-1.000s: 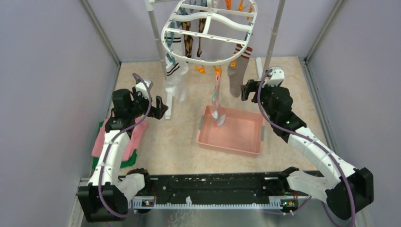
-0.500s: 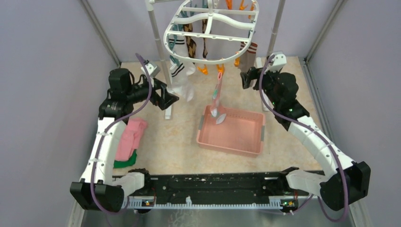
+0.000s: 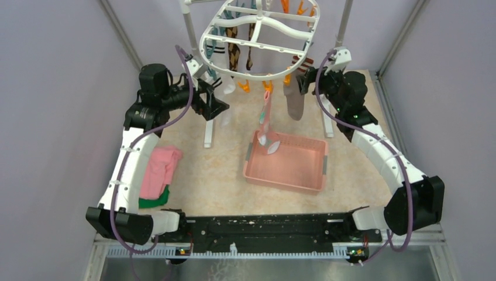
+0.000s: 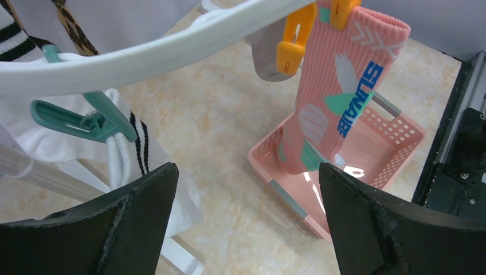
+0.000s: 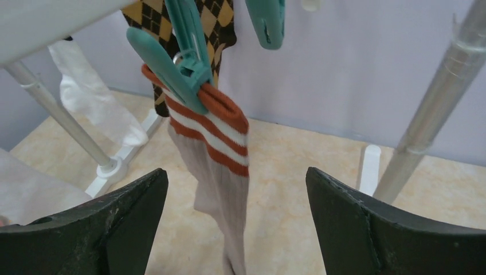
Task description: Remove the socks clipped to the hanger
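Your left gripper [image 4: 246,172] has its fingers spread wide and holds nothing. It sits just under the front rim of the white hanger [image 4: 143,52]. Right of centre in that wrist view, a pink sock [image 4: 338,86] hangs from an orange clip [image 4: 292,40] on the rim. The sock carries white and teal leaf shapes and blue vertical lettering that looks like "HAWAII". Its toe dips into the pink basket [image 4: 401,132] on the table. Close to your left finger, a teal clip [image 4: 80,117] pinches a white sock with black cuff stripes [image 4: 123,166]. That sock is near the finger, but you cannot tell whether they touch.

Your right gripper [image 5: 236,175] is spread wide too, with nothing between the pads. Straight ahead of it, a grey sock with an orange-and-white striped cuff [image 5: 218,149] hangs from a teal clip [image 5: 177,63], which bites the cuff's top edge. The sock falls in line with the gap between the fingers, and neither finger meets it. Behind it a brown-and-tan argyle sock [image 5: 215,23] hangs from the same side of the rack. The metal stand pole [image 5: 435,97] rises to the right.

In the top view, all the socks hang clipped to the hanger at the far end of the table. Folded pink and green cloths [image 3: 158,172] lie beside your left arm. No writing shows on the other socks.
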### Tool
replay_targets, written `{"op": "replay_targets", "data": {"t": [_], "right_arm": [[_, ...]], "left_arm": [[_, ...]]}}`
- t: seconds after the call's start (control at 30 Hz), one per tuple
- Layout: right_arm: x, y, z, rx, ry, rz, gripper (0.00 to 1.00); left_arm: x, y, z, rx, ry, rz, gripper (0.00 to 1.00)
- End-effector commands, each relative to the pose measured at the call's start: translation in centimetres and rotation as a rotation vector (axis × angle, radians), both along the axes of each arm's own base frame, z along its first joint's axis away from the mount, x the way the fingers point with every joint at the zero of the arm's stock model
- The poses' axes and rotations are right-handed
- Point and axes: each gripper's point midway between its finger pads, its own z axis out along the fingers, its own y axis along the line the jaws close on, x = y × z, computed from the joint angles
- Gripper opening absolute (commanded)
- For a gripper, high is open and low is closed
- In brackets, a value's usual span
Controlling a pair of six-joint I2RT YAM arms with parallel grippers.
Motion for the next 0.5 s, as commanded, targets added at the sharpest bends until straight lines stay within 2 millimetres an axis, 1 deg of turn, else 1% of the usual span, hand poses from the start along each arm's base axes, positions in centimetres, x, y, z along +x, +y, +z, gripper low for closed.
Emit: {"op": "replay_targets", "data": {"t": [0.0, 0.03, 0.07, 0.1, 0.13, 0.17, 0.3, 0.33, 0.37, 0.47], "right_arm": [[0.7, 2.0, 5.2, 0.012, -0.145, 0.117, 0.88], [0.9, 2.3, 5.2, 0.012, -0.145, 0.128, 0.84], [1.0, 2.6, 5.3, 0.013, -0.146, 0.143, 0.77], [0.9, 2.9, 5.3, 0.012, -0.148, 0.165, 0.69], [0.6, 3.4, 5.4, 0.014, -0.152, 0.193, 0.55], [0.3, 3.6, 5.5, 0.021, -0.155, 0.206, 0.44], [-1.8, 4.0, 6.3, 0.077, -0.198, 0.26, 0.14], [-2.2, 4.0, 6.4, 0.089, -0.2, 0.266, 0.03], [-2.6, 4.1, 6.4, 0.096, -0.194, 0.273, 0.0], [-3.6, 4.5, 6.5, 0.105, -0.185, 0.29, 0.0]], "left_arm": [[0.5, -0.3, 2.3, -0.013, -0.045, 0.003, 0.99], [0.7, -0.4, 2.2, -0.012, -0.042, 0.002, 0.99], [0.9, -0.5, 2.0, -0.008, -0.041, 0.007, 0.99], [1.3, -0.4, 1.8, -0.002, -0.043, 0.019, 0.99], [1.8, -0.3, 1.5, 0.002, -0.043, 0.035, 0.99], [2.3, -0.1, 1.4, 0.006, -0.045, 0.059, 0.99], [4.7, 1.0, 1.6, 0.009, -0.077, 0.173, 0.99], [5.2, 1.2, 1.7, 0.007, -0.082, 0.199, 0.99], [5.6, 1.5, 2.1, 0.002, -0.092, 0.224, 0.99], [6.5, 2.1, 2.9, -0.008, -0.106, 0.281, 0.99]]}}
